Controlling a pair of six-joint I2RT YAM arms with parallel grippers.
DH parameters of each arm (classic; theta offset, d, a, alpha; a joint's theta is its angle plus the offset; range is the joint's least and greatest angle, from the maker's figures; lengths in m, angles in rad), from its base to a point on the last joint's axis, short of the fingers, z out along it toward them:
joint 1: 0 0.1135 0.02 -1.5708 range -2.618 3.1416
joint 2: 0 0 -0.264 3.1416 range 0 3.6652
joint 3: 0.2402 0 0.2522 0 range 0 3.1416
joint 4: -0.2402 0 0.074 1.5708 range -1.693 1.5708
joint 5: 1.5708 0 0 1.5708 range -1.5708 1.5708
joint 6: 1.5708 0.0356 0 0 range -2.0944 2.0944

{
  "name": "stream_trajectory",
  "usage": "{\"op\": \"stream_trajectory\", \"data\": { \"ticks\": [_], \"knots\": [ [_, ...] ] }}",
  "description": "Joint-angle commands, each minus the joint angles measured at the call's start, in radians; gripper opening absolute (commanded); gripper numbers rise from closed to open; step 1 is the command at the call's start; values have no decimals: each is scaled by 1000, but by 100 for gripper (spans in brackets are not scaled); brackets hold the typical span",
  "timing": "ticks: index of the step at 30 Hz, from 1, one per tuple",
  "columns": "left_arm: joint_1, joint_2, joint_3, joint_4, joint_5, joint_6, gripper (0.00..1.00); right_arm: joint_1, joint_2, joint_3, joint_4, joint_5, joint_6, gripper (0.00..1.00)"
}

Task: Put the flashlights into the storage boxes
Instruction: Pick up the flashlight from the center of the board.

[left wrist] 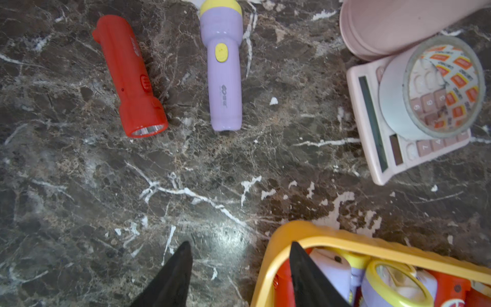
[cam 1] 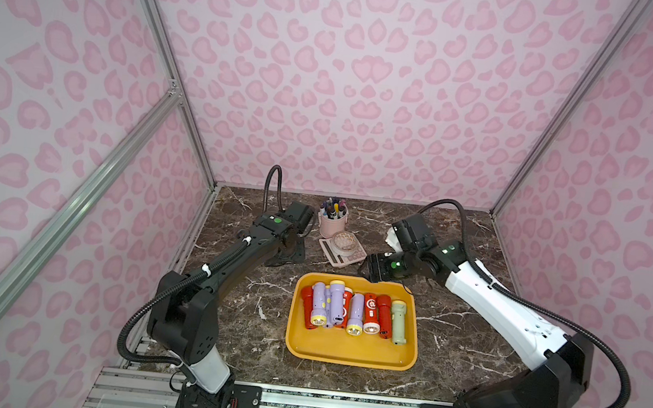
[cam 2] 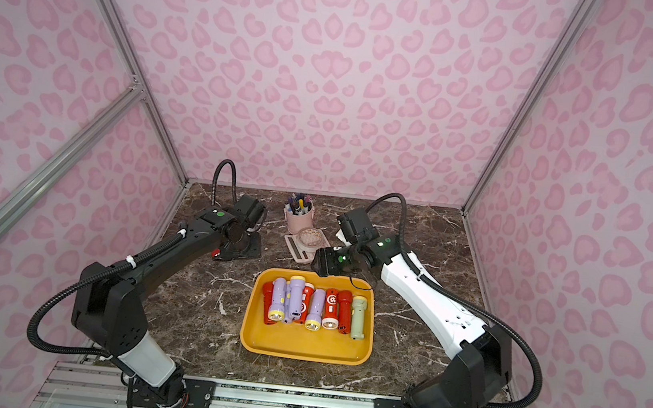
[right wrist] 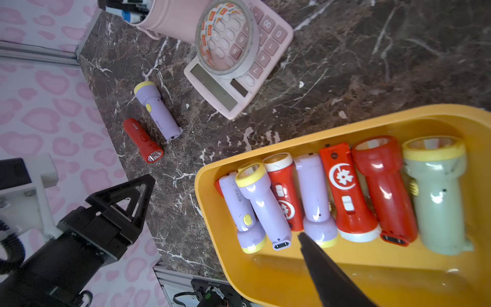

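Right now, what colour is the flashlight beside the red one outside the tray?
That flashlight is lilac with yellow trim, clearest in the left wrist view.

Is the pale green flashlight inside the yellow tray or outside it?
Inside. The pale green flashlight lies flat within the yellow tray, last in the row.

A pink pen cup, w/ several pens standing in it, is sitting at the back of the dark marble table. Just in front of it a pink calculator is lying flat. A roll of clear tape is resting on its keys, and the display is showing beside the roll. Pink-spotted walls & an aluminium frame are enclosing the table on 3 sides.
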Motion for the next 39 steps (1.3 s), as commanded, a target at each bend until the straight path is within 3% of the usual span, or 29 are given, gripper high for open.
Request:
{"op": "stream_trajectory", "data": {
  "ticks": [1, 12, 25, 39],
  "knots": [
    [38, 31, 1, 78, 55, 66, 60, 27, 93, 97, 26, 14, -1, 65],
    [141, 154, 13, 176, 122, 105, 59, 80, 332, 382, -92, -4, -27, 65],
    [185, 354, 131, 214, 135, 126, 58, 68, 372, 462, -166, 17, -56, 65],
    [213, 476, 244, 179, 118, 154, 55, 30, 353, 430, -199, 20, -59, 64]
  ]
}}
